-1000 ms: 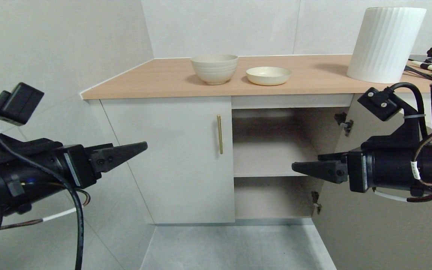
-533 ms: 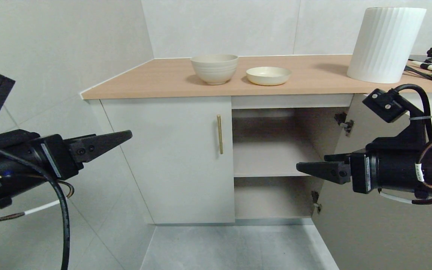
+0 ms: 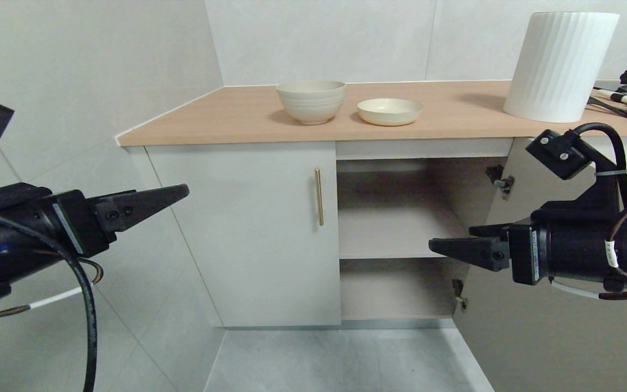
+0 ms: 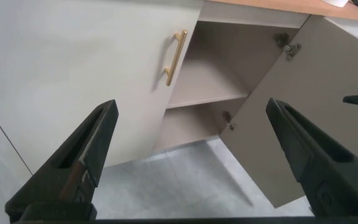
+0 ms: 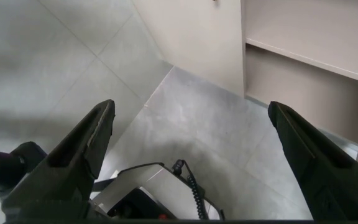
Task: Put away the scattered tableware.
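Your left gripper (image 3: 177,193) hangs in front of the closed cabinet door (image 3: 248,234), below countertop height. Its fingers (image 4: 86,149) are spread wide with nothing between them. Your right gripper (image 3: 436,246) is level with the shelf (image 3: 389,234) of the open compartment, just beside the open door (image 3: 509,326). Its fingers (image 5: 79,155) are also spread wide and hold nothing. The two grippers point toward each other and are well apart.

The bowl (image 3: 311,100) stands upright on the countertop (image 3: 210,122), above the closed door's brass handle (image 3: 319,196). The shallow dish (image 3: 389,110) sits just beside the bowl on its right, not touching it. A white ribbed container (image 3: 561,65) stands further right on the same countertop.
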`<state>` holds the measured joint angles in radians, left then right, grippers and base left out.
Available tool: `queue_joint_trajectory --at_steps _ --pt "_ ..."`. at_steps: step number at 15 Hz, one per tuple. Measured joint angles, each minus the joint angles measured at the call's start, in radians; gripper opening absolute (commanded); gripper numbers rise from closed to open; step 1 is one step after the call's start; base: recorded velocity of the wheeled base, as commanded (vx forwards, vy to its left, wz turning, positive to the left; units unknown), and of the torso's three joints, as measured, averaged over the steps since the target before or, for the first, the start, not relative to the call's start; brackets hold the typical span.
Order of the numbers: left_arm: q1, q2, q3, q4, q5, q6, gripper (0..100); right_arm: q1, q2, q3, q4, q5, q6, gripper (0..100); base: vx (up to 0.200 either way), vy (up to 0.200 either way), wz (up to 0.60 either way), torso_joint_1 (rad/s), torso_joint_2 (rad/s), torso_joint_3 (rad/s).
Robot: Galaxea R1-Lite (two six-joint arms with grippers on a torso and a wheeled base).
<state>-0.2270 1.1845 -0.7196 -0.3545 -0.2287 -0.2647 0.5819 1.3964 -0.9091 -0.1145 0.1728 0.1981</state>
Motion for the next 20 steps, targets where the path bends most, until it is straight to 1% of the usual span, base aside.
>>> queue_joint_trajectory --at_steps 7,10,16,20 --pt "0.001 0.001 -0.006 0.000 0.000 -0.002 100 0.002 0.000 0.021 -0.012 0.005 -0.001 100 0.200 0.000 0.00 0.004 0.00 0.001" --pt "0.001 0.001 -0.007 -0.005 -0.001 -0.004 100 0.001 0.001 0.041 -0.054 0.004 -0.003 100 0.000 0.000 0.00 0.000 0.00 0.000" --pt "0.001 0.006 -0.002 -0.007 -0.003 -0.005 100 0.002 0.000 0.053 -0.057 0.004 -0.006 100 0.000 0.000 0.00 0.000 0.00 0.000" --pt "-0.001 0.024 0.003 -0.007 -0.003 -0.005 100 0.001 0.000 0.055 -0.073 0.004 -0.009 100 0.000 0.000 0.00 0.057 -0.20 -0.212"
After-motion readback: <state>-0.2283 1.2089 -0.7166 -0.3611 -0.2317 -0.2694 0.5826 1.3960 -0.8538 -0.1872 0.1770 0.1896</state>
